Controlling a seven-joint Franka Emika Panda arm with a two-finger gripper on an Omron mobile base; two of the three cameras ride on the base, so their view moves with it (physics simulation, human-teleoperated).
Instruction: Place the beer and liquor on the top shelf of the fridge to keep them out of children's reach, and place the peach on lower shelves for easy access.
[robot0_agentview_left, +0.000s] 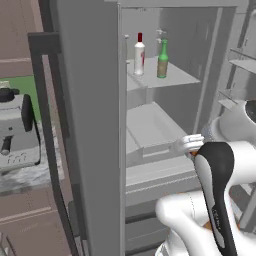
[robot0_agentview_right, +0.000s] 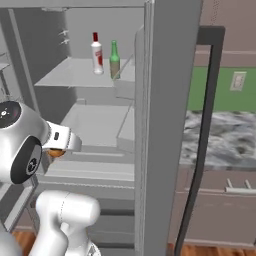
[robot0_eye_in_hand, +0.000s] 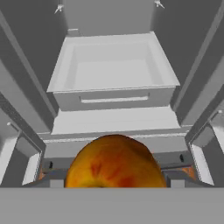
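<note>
The fridge (robot0_agentview_left: 200, 60) stands open. On its top shelf (robot0_agentview_left: 177, 76) the white red-capped liquor (robot0_agentview_left: 139, 54) and the green beer (robot0_agentview_left: 162, 59) stand upright side by side; the right base view shows liquor (robot0_agentview_right: 97, 54) and beer (robot0_agentview_right: 114, 61) on the same shelf (robot0_agentview_right: 67, 76). My gripper (robot0_eye_in_hand: 114, 180) is shut on the orange, red-blushed peach (robot0_eye_in_hand: 114, 162), which fills the bottom of the hand view. The hand (robot0_agentview_left: 185, 145) hovers in front of the lower shelves (robot0_eye_in_hand: 113, 95), level with the boxy drawer-like one (robot0_agentview_left: 150, 131), with the peach (robot0_agentview_right: 55, 153) just outside the fridge.
The grey fridge door (robot0_agentview_left: 95, 125) with its black bar handle (robot0_agentview_left: 47, 130) swings out to the left of the arm. A coffee machine (robot0_agentview_left: 15, 130) sits on the marble counter (robot0_agentview_right: 220, 140). Door racks (robot0_agentview_left: 240, 65) hang at the right.
</note>
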